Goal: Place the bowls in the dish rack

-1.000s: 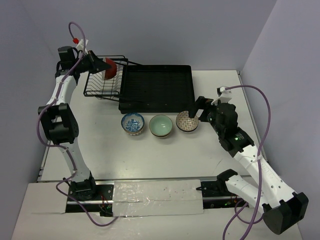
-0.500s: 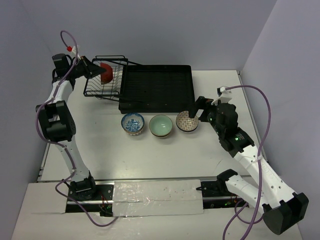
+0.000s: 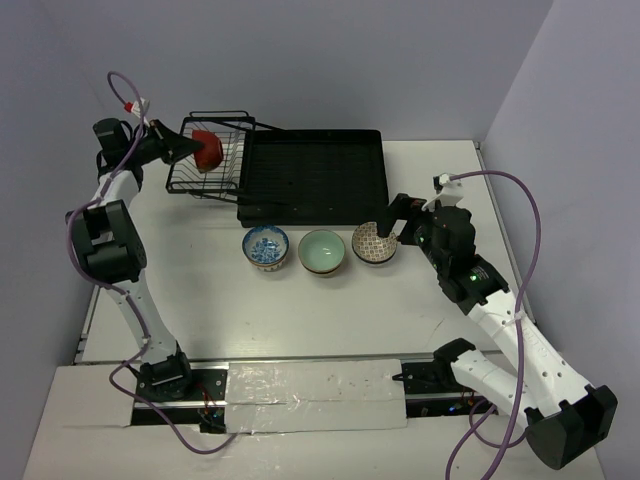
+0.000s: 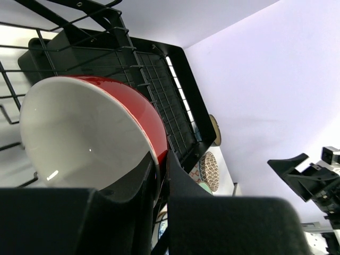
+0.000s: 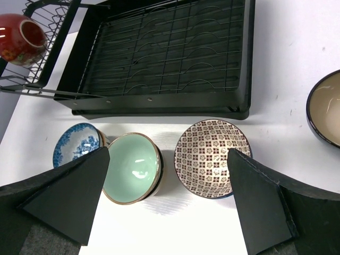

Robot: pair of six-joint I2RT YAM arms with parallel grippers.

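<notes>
My left gripper [image 3: 190, 150] is shut on the rim of a red bowl [image 3: 208, 150] with a white inside, holding it tilted on its side over the wire basket [image 3: 222, 175] of the black dish rack [image 3: 312, 178]. In the left wrist view the fingers [image 4: 180, 180] pinch the red bowl [image 4: 79, 133] at its rim. A blue bowl [image 3: 265, 247], a green bowl [image 3: 322, 251] and a brown patterned bowl [image 3: 375, 243] stand in a row in front of the rack. My right gripper [image 5: 169, 159] is open and empty above the patterned bowl [image 5: 212, 156] and the green bowl [image 5: 132, 167].
A dark bowl with a cream inside [image 5: 326, 106] sits at the right edge of the right wrist view, on the table right of the rack [image 5: 164, 58]. Walls close the table at the back and right.
My left gripper has swung left and slightly down with the red bowl, over the wire basket. The right arm and the three bowls have not moved.
</notes>
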